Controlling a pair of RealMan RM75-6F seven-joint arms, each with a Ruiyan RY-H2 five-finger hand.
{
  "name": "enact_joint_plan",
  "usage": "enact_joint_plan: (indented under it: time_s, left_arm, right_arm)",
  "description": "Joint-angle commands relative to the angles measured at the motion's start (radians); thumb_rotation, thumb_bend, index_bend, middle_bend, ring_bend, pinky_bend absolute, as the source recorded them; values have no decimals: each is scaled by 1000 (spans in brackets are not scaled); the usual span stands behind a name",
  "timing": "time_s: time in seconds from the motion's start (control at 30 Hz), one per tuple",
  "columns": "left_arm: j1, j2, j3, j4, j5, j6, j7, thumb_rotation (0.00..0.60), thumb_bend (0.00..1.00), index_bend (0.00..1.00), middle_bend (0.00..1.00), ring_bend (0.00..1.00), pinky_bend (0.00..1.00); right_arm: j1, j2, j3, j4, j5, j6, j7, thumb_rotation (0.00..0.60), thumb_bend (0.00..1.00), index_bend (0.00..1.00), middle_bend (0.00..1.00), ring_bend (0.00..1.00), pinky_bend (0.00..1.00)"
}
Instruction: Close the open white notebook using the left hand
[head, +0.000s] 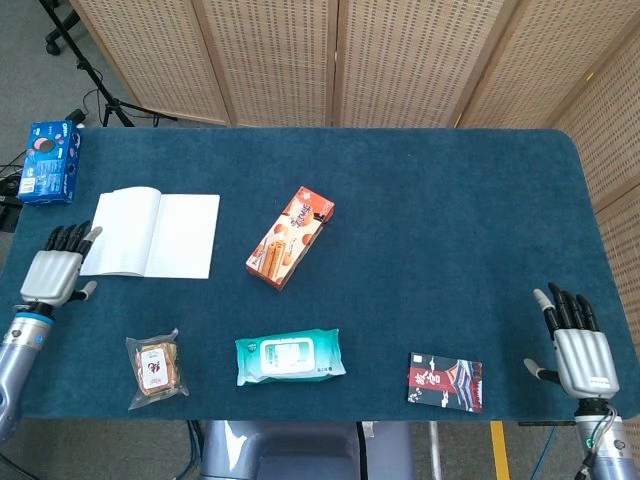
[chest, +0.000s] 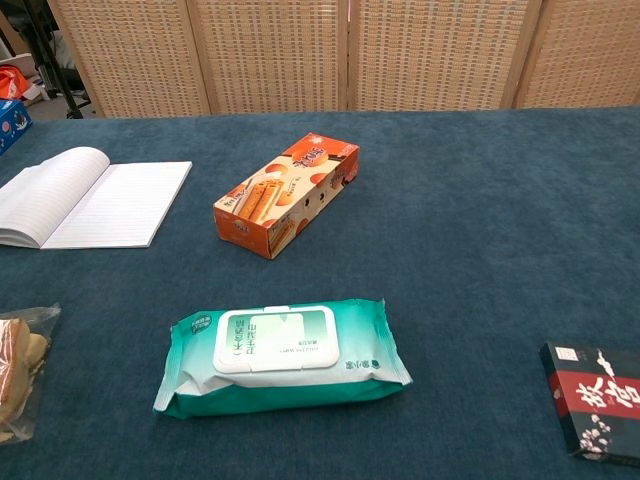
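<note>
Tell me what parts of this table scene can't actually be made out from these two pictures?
- Snack bag, chest view: cut by the left edge; whole only from the head.
- Black box, chest view: clipped by the right edge.
- Blue box, chest view: only a corner shows.
- Left hand and right hand: absent from the chest view.
- Notebook: writing on the pages too small to read.

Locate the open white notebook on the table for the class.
In the head view, the notebook lies open at the table's left side, between the left hand and the orange box.
</note>
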Motion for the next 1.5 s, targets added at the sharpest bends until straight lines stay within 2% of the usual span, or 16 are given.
enact_joint_plan:
  time_s: [0.03, 0.33, 0.63, 0.83, 1.03, 1.5]
  left_arm:
    - [-8, -10, 3, 13, -2, -10, 13, 600, 274, 0, 0, 0, 0]
    - [-46, -55, 7, 83, -10, -64, 17, 600, 278, 0, 0, 0, 0]
    - [-66, -93, 19, 136, 8, -59, 6, 600, 273, 0, 0, 0, 0]
    - [-73, -103, 30, 149, 26, -47, 1, 600, 264, 0, 0, 0, 0]
    - [-76, -104, 37, 152, 40, -29, 3, 600, 207, 0, 0, 0, 0]
    - [-91, -117, 44, 187, 32, -57, 29, 600, 204, 0, 0, 0, 0]
  right_arm:
    - [-1, 1, 0, 0, -3, 3, 4, 600, 53, 0, 0, 0, 0]
    - [1, 0, 1, 1, 1, 0, 2, 600, 53, 0, 0, 0, 0]
    - [1, -1, 1, 1, 2, -1, 3, 600, 53, 0, 0, 0, 0]
    - [1, -2, 2, 3, -1, 4, 8, 600, 53, 0, 0, 0, 0]
    - [-1, -4, 5, 7, -5, 13, 14, 600, 53, 0, 0, 0, 0]
    - [-2, -11, 4, 14, -11, 19, 17, 600, 53, 0, 0, 0, 0]
